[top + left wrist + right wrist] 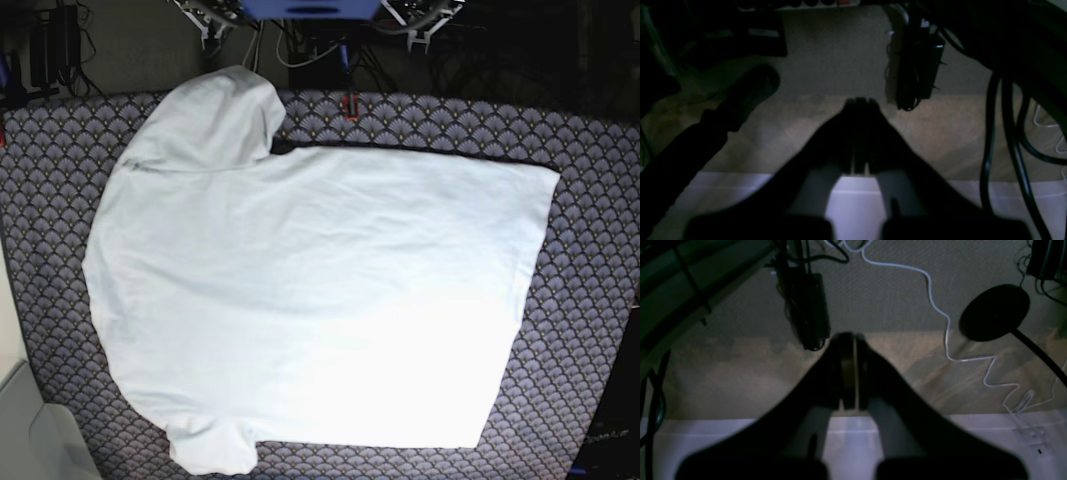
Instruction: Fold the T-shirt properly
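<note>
**A:** Both wrist views are dark, but the left tool (861, 101) and right tool (848, 336) look pressed together, pinching nothing, parked off the desk (600, 300). How to start?

**B:** The T-shirt (320, 300) lies spread flat, sleeves at the left. I'd pinch a sleeve and its hem corner together, then fold inward smoothly. No print or readable label, probably.

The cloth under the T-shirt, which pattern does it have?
A dark cloth with a repeating pale fan or scale pattern; the base view shows it best.
</note>
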